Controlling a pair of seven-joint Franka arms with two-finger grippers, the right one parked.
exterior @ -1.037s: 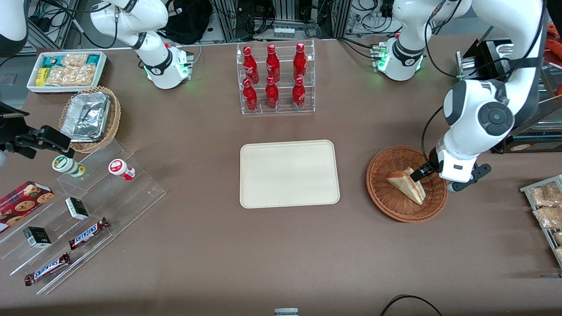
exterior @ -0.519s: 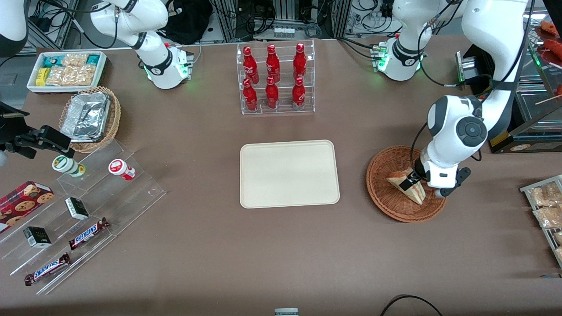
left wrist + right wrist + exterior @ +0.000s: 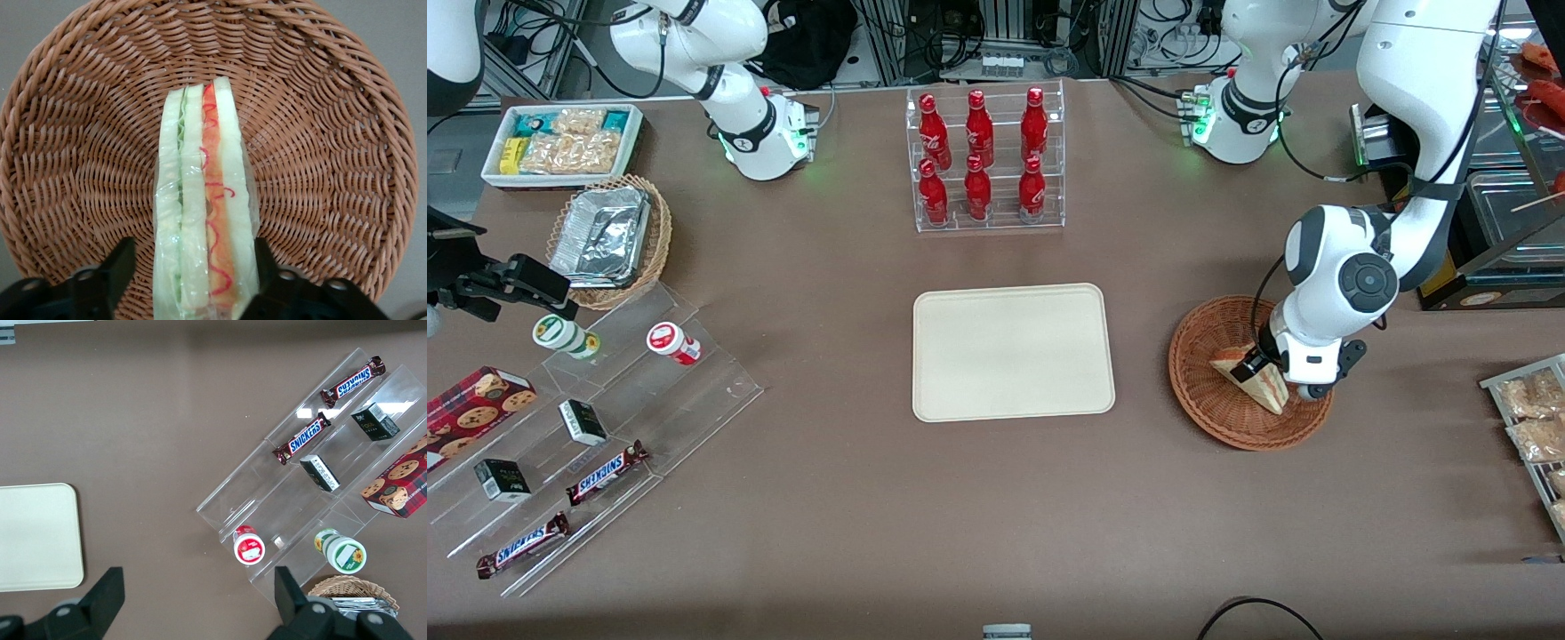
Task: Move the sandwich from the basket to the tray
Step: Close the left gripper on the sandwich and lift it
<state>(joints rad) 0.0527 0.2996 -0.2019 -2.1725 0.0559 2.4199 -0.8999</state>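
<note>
**Front view, then wrist: claw astride the wedge**

Front view: the triangular white-bread sandwich [image 3: 1249,378] lies in the round reddish-brown woven wicker basket [image 3: 1209,409] on the brown bench [image 3: 871,498], beside the flat cream rectangular tray [image 3: 1012,351] with rounded corners. The claw [image 3: 1258,366] sits on the wedge.

Left wrist view: the film-wrapped sandwich [image 3: 203,220] stands on edge, its layers running lengthwise away from the claw [image 3: 193,270], whose spread fingers [image 3: 120,267] flank it.

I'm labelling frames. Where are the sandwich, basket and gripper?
sandwich [image 3: 203,220]: left wrist view, white bread layer.
basket [image 3: 1209,418]: front view, woven rim nearest the camera.
gripper [image 3: 193,270]: left wrist view, open, fingers straddling the sandwich.
</note>
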